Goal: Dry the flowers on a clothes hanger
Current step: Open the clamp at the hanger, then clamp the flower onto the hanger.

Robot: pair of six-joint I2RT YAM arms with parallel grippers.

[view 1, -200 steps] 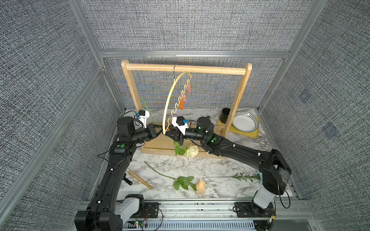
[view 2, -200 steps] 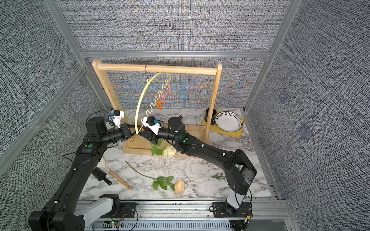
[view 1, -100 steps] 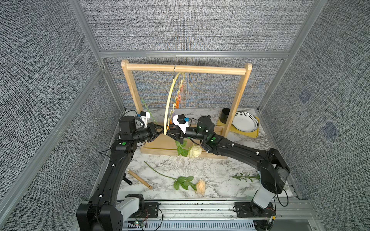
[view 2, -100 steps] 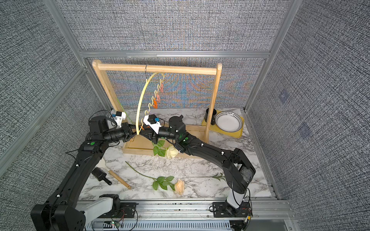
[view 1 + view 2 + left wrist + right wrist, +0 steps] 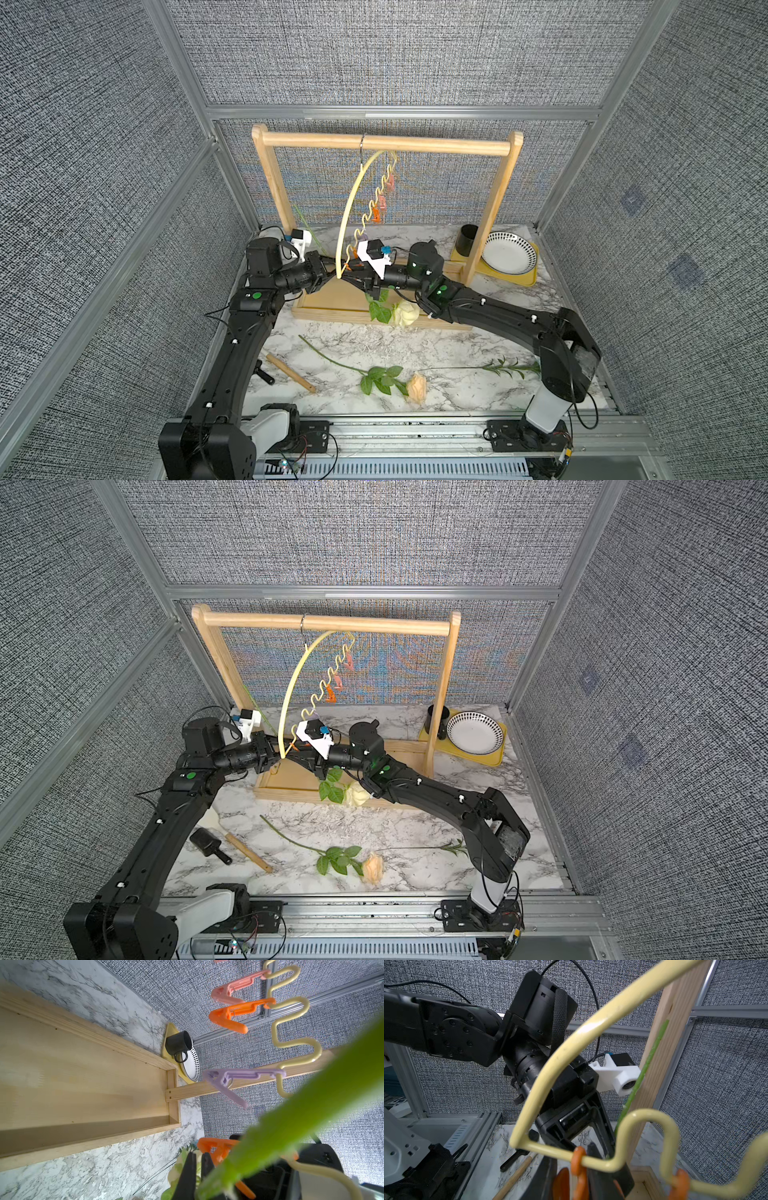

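Gripping the green stem (image 5: 641, 1076) of the cream-white rose (image 5: 406, 312) tight, the left fingers (image 5: 323, 270) are holding it toward the bench's (image 5: 457, 345) back edge. The right fingers (image 5: 544, 1180) are pinching the orange clip (image 5: 579, 1169) on the pale yellow hanger (image 5: 591, 1025), probably needing a wider squeeze first.

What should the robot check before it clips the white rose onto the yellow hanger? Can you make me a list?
1. The left gripper is shut on the stem of the cream rose: ok.
2. The right gripper is pinching the orange clip: looks ok.
3. Stem inside the clip's mouth: cannot tell, too blurry.
4. The hook of the hanger sits on the rack bar: ok.
5. The peach rose and the thin-stemmed flower are hung up: not ok, both lie on the table.
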